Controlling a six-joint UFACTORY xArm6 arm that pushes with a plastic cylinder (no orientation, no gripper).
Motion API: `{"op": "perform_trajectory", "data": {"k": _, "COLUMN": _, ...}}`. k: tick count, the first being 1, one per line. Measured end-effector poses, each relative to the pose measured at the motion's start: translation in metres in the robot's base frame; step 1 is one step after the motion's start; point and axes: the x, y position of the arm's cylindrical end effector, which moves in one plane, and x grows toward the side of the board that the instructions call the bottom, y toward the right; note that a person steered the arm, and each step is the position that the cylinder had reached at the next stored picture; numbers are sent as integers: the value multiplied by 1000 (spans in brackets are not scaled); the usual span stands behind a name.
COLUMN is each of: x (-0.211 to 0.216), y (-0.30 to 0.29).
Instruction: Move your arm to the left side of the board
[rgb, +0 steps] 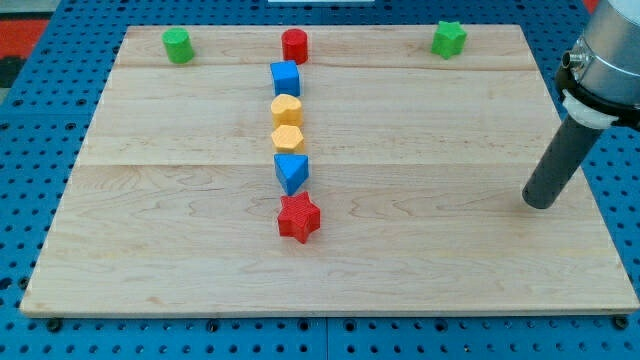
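My tip (540, 204) rests on the wooden board (150, 240) near its right edge, far right of all blocks. A column of blocks runs down the board's middle: a red cylinder (294, 46) at the top, a blue cube (286, 78), a yellow block (286, 109), a yellow hexagon (288, 138), a blue triangular block (291, 172) and a red star (298, 217) at the bottom. A green cylinder (178, 45) sits at the top left and a green star (449, 39) at the top right.
The board lies on a blue perforated table (30, 160). The arm's grey body (605, 50) hangs over the board's right edge.
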Motion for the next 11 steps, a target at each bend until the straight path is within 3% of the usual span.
{"op": "perform_trajectory", "data": {"k": 2, "x": 2, "y": 0}}
{"op": "perform_trajectory", "data": {"k": 3, "x": 40, "y": -28}}
{"op": "perform_trajectory", "data": {"k": 4, "x": 90, "y": -105}}
{"op": "perform_trajectory", "data": {"k": 5, "x": 101, "y": -203}}
{"op": "perform_trajectory", "data": {"k": 7, "x": 93, "y": -327}}
{"op": "perform_trajectory", "data": {"k": 10, "x": 79, "y": -345}}
{"op": "perform_trajectory", "data": {"k": 11, "x": 29, "y": -387}}
